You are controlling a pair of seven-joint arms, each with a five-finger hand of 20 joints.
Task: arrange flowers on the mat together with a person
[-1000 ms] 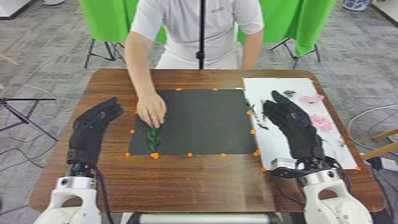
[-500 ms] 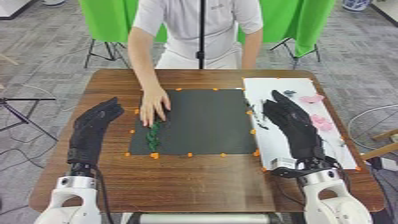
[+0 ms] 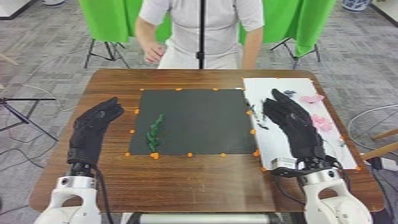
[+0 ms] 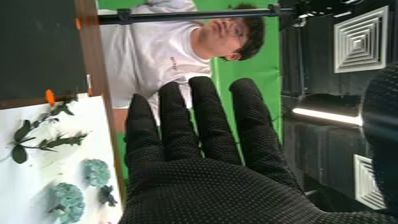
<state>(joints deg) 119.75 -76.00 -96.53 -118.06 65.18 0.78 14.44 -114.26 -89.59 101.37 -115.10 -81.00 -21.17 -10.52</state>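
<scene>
- Drew person's hand off sprig, right of left robot hand.
- Probably freed mat for pink flower beside right robot hand.
- Held both released, empty.

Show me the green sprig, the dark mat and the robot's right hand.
Green sprig (image 3: 153, 135): head view, leafy middle.
Dark mat (image 3: 204, 122): head view, bare centre.
Right hand (image 4: 213, 187): right wrist view, palm.
</scene>
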